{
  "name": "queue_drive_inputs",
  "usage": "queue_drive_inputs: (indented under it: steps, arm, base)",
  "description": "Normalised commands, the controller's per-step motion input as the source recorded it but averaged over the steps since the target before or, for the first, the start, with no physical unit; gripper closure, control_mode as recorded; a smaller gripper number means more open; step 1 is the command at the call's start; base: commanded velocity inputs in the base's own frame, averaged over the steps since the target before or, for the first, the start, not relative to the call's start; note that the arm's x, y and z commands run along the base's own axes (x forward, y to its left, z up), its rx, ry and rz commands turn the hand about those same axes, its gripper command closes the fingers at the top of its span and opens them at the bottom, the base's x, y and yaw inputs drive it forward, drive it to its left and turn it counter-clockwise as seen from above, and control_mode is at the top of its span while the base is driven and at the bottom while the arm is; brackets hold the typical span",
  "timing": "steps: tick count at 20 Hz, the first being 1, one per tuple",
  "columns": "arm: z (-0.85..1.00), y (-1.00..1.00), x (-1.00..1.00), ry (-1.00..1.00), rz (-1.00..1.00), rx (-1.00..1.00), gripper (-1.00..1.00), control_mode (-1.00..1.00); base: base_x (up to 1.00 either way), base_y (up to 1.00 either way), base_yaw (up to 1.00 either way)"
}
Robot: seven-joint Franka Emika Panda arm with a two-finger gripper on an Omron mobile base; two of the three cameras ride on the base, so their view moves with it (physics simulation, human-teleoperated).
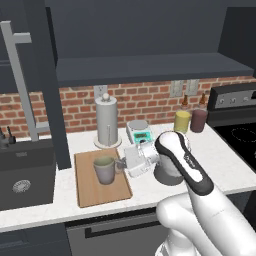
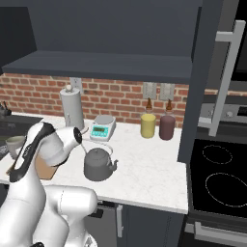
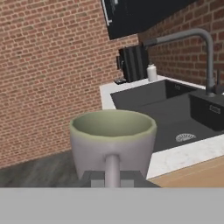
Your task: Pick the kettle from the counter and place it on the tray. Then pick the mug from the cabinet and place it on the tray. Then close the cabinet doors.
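The greyish-beige mug sits upright over the near half of the wooden tray; I cannot tell whether it touches the board. My gripper is shut on the mug's side handle, reaching in from the right. The dark grey kettle stands on the white counter just right of the tray, partly hidden by my arm in the left base view. Both cabinet doors stand open, showing the dark shelf.
A tall silver cylinder and a small scale stand behind the tray. Yellow and maroon canisters are by the brick wall. The sink lies left of the tray, the stove at the right.
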Motion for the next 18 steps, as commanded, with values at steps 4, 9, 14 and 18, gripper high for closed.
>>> queue_drive_inputs:
  steps: [4,9,14,18]
  arm:
    - [-0.41,0.03,0.6,0.02,-0.01,-0.01,1.0,-1.0]
    - [-0.42,0.18,0.51,0.02,0.02,-0.04,1.0,-1.0]
    - [-0.51,0.28,0.35,0.0,0.14,-0.07,1.0,-1.0]
    - [-0.46,0.33,0.31,0.0,0.16,-0.13,1.0,-1.0]
  base:
    - [0.0,0.0,0.0]
    - [0.0,0.0,0.0]
    - [0.0,0.0,0.0]
    - [0.0,0.0,0.0]
